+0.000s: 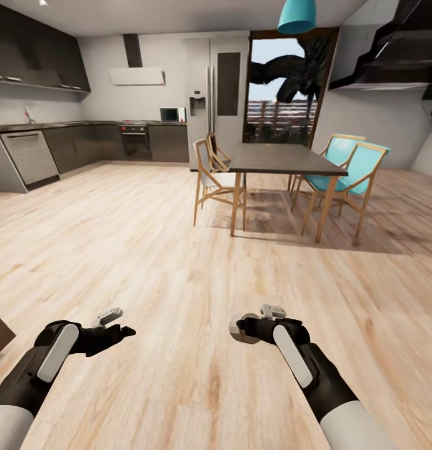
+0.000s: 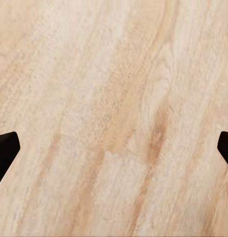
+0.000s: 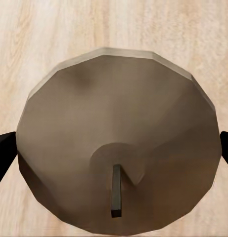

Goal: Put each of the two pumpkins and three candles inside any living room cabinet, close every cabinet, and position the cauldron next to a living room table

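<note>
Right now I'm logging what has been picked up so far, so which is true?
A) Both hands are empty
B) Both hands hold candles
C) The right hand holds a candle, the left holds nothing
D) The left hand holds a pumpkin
C: the right wrist view has a tan candle with a dark wick sitting between the right hand's fingertips, while the left hand is open over bare plank floor.
</note>
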{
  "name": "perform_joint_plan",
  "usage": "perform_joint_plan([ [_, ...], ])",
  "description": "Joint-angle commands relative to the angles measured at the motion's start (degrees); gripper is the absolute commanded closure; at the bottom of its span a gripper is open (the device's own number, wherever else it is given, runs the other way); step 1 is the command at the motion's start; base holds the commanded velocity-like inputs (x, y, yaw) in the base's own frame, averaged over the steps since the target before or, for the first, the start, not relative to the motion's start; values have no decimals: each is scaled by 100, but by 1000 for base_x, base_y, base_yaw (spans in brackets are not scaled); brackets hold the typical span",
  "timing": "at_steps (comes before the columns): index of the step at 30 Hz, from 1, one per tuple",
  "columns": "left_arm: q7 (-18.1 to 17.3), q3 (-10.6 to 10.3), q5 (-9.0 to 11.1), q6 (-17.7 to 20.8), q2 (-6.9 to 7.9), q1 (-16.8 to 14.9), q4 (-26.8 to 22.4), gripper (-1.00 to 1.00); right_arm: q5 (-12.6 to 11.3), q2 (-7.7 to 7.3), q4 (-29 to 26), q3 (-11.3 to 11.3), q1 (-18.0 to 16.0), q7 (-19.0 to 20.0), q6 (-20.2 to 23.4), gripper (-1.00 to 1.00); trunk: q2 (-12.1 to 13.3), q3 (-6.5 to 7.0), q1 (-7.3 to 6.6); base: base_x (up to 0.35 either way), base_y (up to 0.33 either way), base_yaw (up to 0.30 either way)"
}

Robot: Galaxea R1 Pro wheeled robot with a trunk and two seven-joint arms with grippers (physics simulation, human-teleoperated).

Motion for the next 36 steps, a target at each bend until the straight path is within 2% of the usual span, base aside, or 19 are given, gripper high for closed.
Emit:
perform_joint_plan([
  [1, 0, -3, -1, 0, 0, 0, 0, -100, -17, 3, 3, 0, -1, -4, -6, 100, 0, 0, 0, 238, -262, 291],
  [12, 0, -3, 1, 2, 0, 0, 0, -100, 3, 31, 222, 0, -1, -9, -6, 100, 0, 0, 0, 135, -294, 291],
  [20, 0, 8, 1, -1, 0, 0, 0, -100, 3, 28, 234, 0, -1, -9, -115, 100, 0, -3, 0, 70, -51, 286],
  [23, 0, 8, 1, -8, 0, 0, 0, -100, -5, 27, 238, 137, -1, -32, -326, 100, 0, -5, 0, 294, -1, 60],
  [29, 0, 8, 1, -7, 0, 0, 0, -100, -5, 28, 237, 165, -1, -35, -348, 100, 0, -5, 0, 325, -4, 35],
  [36, 7, 1, 1, 0, -1, 0, 0, -100, -5, 34, 237, 167, -1, -38, -338, 100, 0, -5, 0, 220, -209, 258],
])
